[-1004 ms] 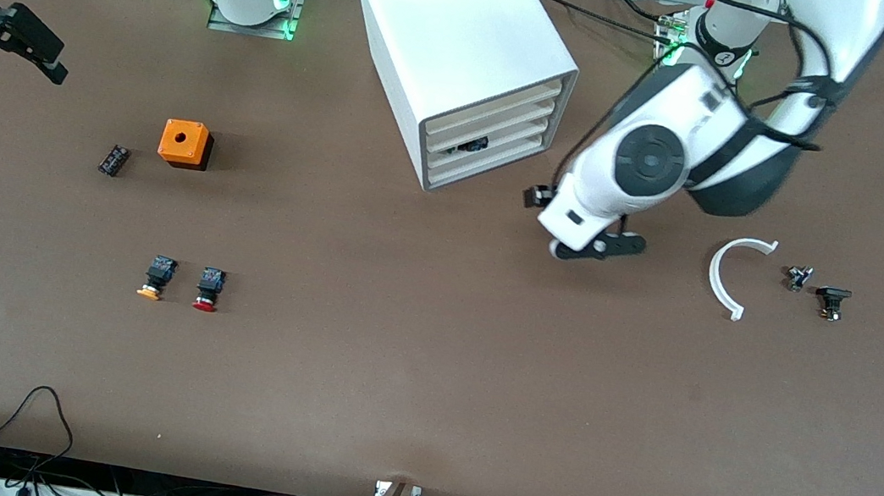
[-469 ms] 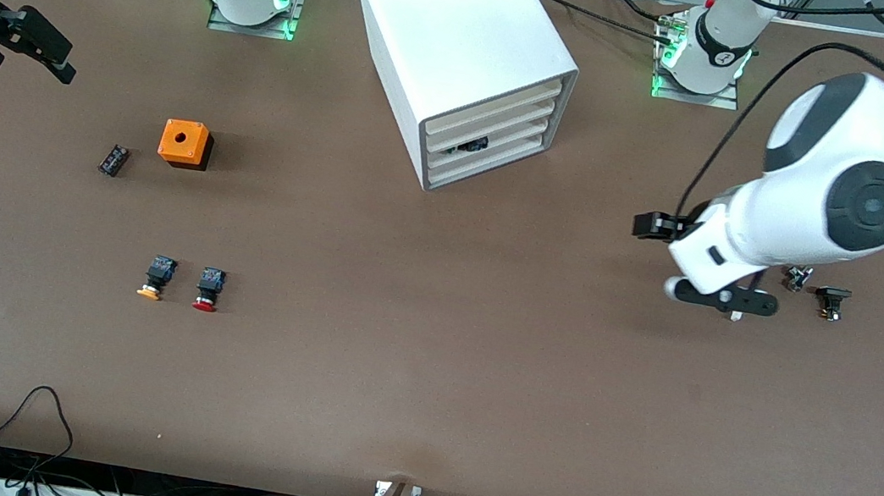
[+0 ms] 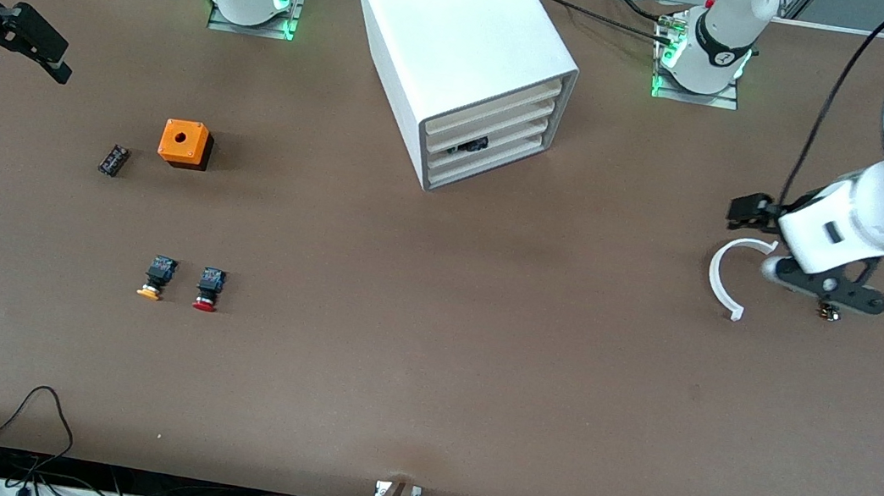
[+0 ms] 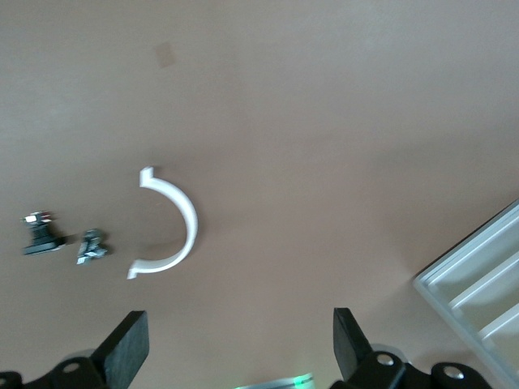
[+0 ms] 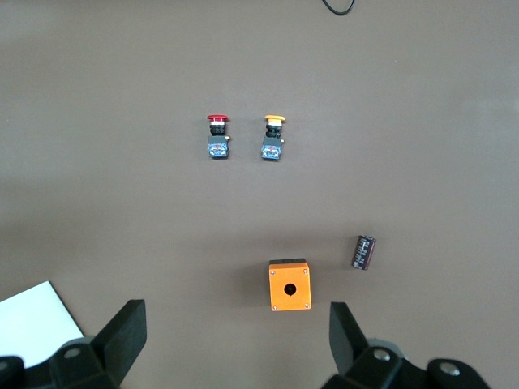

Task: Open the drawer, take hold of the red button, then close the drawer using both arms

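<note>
The button (image 3: 208, 288) lies on the tabletop (image 3: 426, 365) beside its yellow-capped twin (image 3: 158, 277); likely light and rigid, best pinched across its black body. Both end effectors, left (image 4: 235, 344) and right (image 5: 235, 340), hover spread, empty.

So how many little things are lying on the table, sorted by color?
Orange cube: 1
Red button: 1
Yellow button: 1
White arc: 1
Black cylinder: 1
Dark small parts: 2
Total: 7
</note>
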